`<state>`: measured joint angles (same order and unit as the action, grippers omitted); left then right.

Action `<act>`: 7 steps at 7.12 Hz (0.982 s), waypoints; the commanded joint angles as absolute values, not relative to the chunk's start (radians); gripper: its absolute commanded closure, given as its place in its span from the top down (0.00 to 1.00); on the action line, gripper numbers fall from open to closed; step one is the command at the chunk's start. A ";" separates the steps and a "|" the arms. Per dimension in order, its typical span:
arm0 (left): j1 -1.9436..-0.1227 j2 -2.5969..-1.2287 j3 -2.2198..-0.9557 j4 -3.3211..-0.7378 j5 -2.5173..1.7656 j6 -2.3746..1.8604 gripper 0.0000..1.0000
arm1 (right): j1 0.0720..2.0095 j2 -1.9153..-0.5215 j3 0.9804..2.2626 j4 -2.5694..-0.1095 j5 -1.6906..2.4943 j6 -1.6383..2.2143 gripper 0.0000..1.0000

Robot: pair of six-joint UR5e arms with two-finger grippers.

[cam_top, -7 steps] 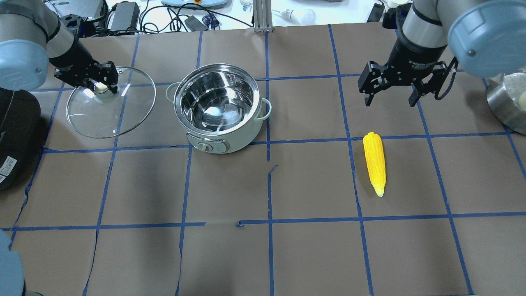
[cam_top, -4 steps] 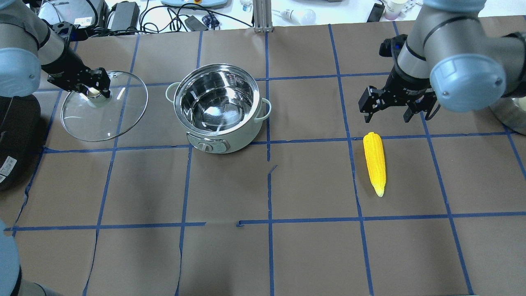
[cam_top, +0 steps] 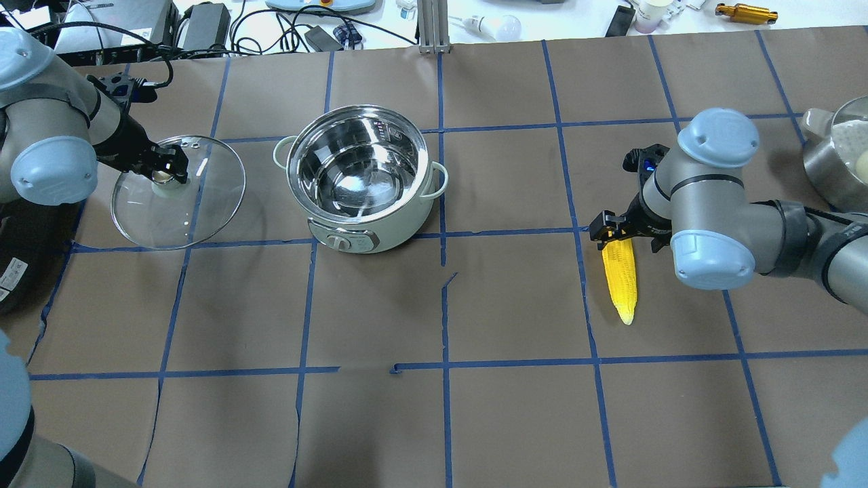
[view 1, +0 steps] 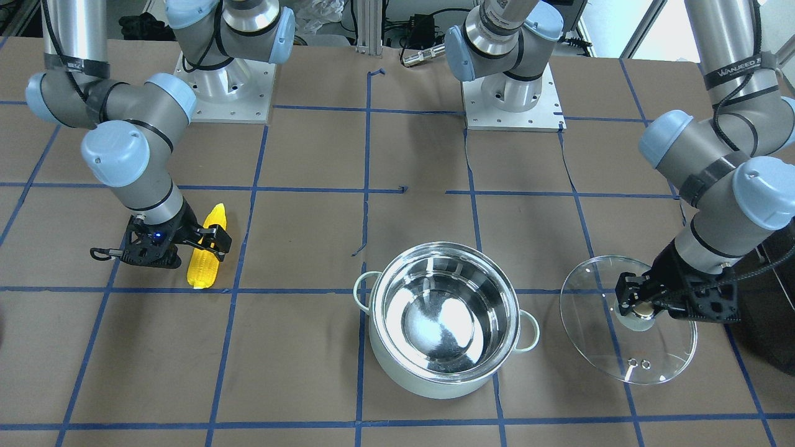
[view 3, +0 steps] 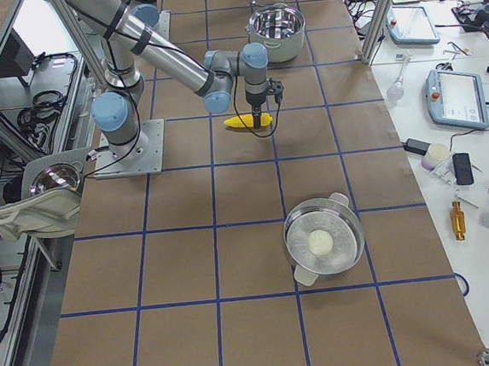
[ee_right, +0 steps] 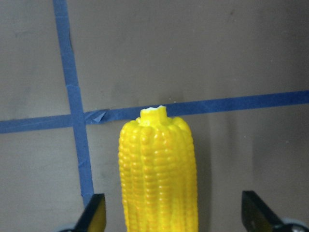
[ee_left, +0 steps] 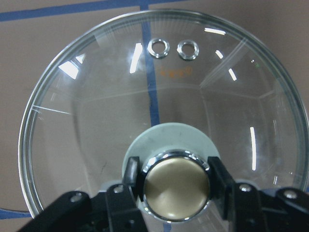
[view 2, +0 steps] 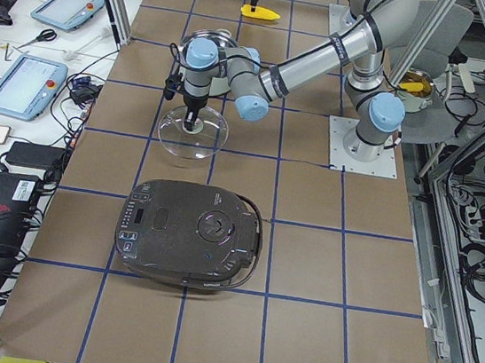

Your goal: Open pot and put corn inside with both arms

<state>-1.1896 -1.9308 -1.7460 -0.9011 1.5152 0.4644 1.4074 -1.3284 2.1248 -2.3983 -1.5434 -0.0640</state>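
Note:
The pale-green pot [cam_top: 400, 227] stands open at table centre with its steel inside bare; it also shows in the front view [view 1: 435, 382]. Its glass lid [cam_top: 196, 210] lies to the pot's left, and my left gripper [cam_top: 165, 175] is shut on its knob. The left wrist view shows the fingers [ee_left: 133, 176] pressed on both sides of the knob over the lid [ee_left: 145, 96]. The yellow corn [cam_top: 620, 278] lies on the table at right. My right gripper [cam_top: 625, 237] is open and low, straddling the corn's thick end; the right wrist view shows the corn [ee_right: 159, 169] between spread fingers.
A black appliance [view 2: 191, 233] sits at the table's left end, close beside the lid. A steel pot holding a white lump [view 3: 322, 240] stands at the right end. Cables and devices lie past the far edge [cam_top: 271, 27].
My right gripper came down and forward from behind the corn and now straddles its thick end. My left gripper shifted the lid slightly toward the near side and lower.

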 commanded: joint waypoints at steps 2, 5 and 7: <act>-1.187 -1.953 -1.773 -0.852 1.496 0.469 0.24 | 1.431 -1.301 2.135 -2.424 -1.545 -0.043 0.74; -1.189 -1.962 -1.775 -0.847 1.491 0.469 0.24 | 1.433 -1.301 2.144 -2.422 -1.552 -0.054 0.17; -1.189 -1.970 -1.773 -0.845 1.494 0.471 0.24 | 1.437 -1.313 2.103 -2.412 -1.559 -0.051 0.11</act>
